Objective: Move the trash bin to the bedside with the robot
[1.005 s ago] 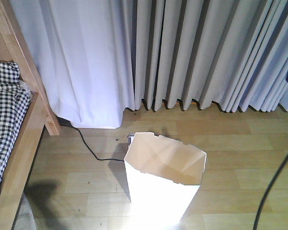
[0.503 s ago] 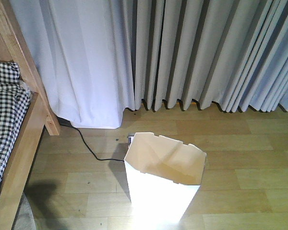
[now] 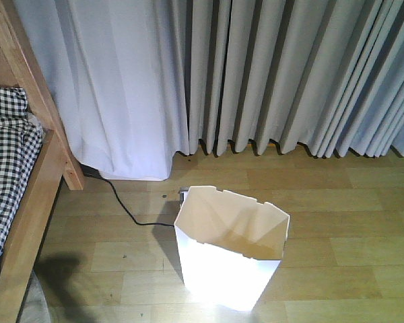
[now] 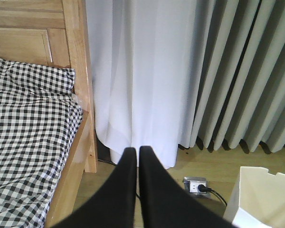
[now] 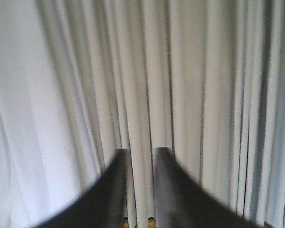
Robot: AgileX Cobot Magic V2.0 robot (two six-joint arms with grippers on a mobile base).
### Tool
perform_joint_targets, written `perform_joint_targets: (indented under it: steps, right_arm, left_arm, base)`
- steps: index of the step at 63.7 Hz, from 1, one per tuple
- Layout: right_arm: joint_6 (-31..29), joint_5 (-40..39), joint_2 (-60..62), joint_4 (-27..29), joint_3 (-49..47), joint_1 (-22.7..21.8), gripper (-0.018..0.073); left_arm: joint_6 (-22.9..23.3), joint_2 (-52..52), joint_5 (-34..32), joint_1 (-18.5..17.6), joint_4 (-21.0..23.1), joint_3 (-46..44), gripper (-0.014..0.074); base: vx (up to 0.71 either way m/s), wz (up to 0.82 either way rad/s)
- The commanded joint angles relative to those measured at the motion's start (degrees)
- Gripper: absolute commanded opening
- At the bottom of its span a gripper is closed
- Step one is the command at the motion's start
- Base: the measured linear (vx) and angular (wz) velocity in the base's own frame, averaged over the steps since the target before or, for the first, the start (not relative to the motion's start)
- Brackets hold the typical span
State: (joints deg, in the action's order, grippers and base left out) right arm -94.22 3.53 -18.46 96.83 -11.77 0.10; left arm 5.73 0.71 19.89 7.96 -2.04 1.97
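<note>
- Bin (image 3: pixel 230 252) stands upright on the wood floor, right of the bed (image 3: pixel 13 182), near it but apart.
- Left gripper (image 4: pixel 137 154) pinched closed, empty, aimed at the curtain (image 4: pixel 147 71).
- Right gripper (image 5: pixel 140 156) slightly parted, empty, so nothing grips the bin.

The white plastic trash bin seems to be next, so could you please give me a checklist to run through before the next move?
1. White angular-rimmed plastic trash bin upright on the wooden floor: ok.
2. Bin beside the light wooden bed frame with checked bedding: not ok, floor lies between them.
3. Black cable out of the bin-to-bed path: not ok.
4. Left tool empty: ok, nearly closed.
5. Right tool aimed at the bin: not ok, faces grey curtains.
</note>
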Motion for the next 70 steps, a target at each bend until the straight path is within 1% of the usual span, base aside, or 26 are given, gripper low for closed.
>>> perform_joint_targets:
  steps: [1, 6, 41, 45, 50, 52, 56, 60, 61, 62, 63, 64, 65, 66, 67, 68, 69, 70]
  right_arm:
    - [-0.84, 0.68, -0.4, -1.49, -1.51, 0.03, -0.0013]
    - [-0.78, -0.01, -0.4, -0.85, -1.51, 0.03, -0.0011]
    - [-0.85, 0.37, -0.4, -0.85, -1.51, 0.03, -0.0009]
    - [-1.43, -0.8, -0.4, -1.02, -1.51, 0.03, -0.0009]
    - [-0.04, -1.68, -0.72, -1.69, -1.51, 0.03, -0.0009]
    - [1.73, -1.85, -0.75, -3.66, -1.57, 0.03, -0.0009]
    - [8.27, -2.78, -0.6, -11.08, -1.57, 0.03, -0.0009]
    - [18.98, -3.14, -0.39, -22.9, -1.57, 0.03, -0.0009]
    - [22.97, -3.14, -0.39, -27.18, -1.57, 0.03, -0.0009]
    - [25.84, -3.2, -0.39, -30.23, -1.57, 0.03, -0.0009]
    - [30.49, -3.53, -0.39, -35.15, -1.57, 0.03, -0.0009]
    - [33.81, -3.53, -0.39, -40.33, -1.57, 0.03, -0.0009]
    - [39.0, -3.53, -0.39, -43.91, -1.57, 0.03, -0.0009]
    - [42.54, -3.53, -0.39, -49.48, -1.57, 0.03, -0.0009]
    - [48.0, -3.53, -0.39, -53.27, -1.57, 0.03, -0.0009]
    - [51.68, -3.53, -0.39, -58.94, -1.57, 0.03, -0.0009]
    - [57.11, -3.53, -0.39, -62.68, -1.57, 0.03, -0.0009]
    - [60.67, -3.53, -0.39, -68.14, -1.57, 0.03, -0.0009]
  left_arm:
    - [0.25, 0.81, -3.76, -0.17, 0.13, 0.19, -0.0006]
    - [0.25, 0.81, -3.76, -0.17, 0.13, 0.19, -0.0006]
    - [0.25, 0.81, -3.76, -0.17, 0.13, 0.19, -0.0006]
    - [0.25, 0.81, -3.76, -0.17, 0.13, 0.19, -0.0006]
    - [0.25, 0.81, -3.76, -0.17, 0.13, 0.19, -0.0006]
    - [0.25, 0.81, -3.76, -0.17, 0.13, 0.19, -0.0006]
    - [0.25, 0.81, -3.76, -0.17, 0.13, 0.19, -0.0006]
    - [0.25, 0.81, -3.76, -0.17, 0.13, 0.19, -0.0006]
    - [0.25, 0.81, -3.76, -0.17, 0.13, 0.19, -0.0006]
    - [0.25, 0.81, -3.76, -0.17, 0.13, 0.19, -0.0006]
    - [0.25, 0.81, -3.76, -0.17, 0.13, 0.19, -0.0006]
    - [0.25, 0.81, -3.76, -0.17, 0.13, 0.19, -0.0006]
    - [0.25, 0.81, -3.76, -0.17, 0.13, 0.19, -0.0006]
    - [0.25, 0.81, -3.76, -0.17, 0.13, 0.19, -0.0006]
    - [0.25, 0.81, -3.76, -0.17, 0.13, 0.19, -0.0006]
    - [0.25, 0.81, -3.76, -0.17, 0.13, 0.19, -0.0006]
    - [0.25, 0.81, -3.76, -0.17, 0.13, 0.19, -0.0006]
    - [0.25, 0.81, -3.76, -0.17, 0.13, 0.19, -0.0006]
  base:
    - [0.0, 0.0]
    - [0.0, 0.0]
    - [0.0, 0.0]
    - [0.0, 0.0]
    - [0.0, 0.0]
    - [0.0, 0.0]
    - [0.0, 0.0]
    - [0.0, 0.0]
    - [0.0, 0.0]
    - [0.0, 0.0]
    - [0.0, 0.0]
    - [0.0, 0.0]
    - [0.0, 0.0]
    - [0.0, 0.0]
    - [0.0, 0.0]
    - [0.0, 0.0]
    - [0.0, 0.0]
    - [0.0, 0.0]
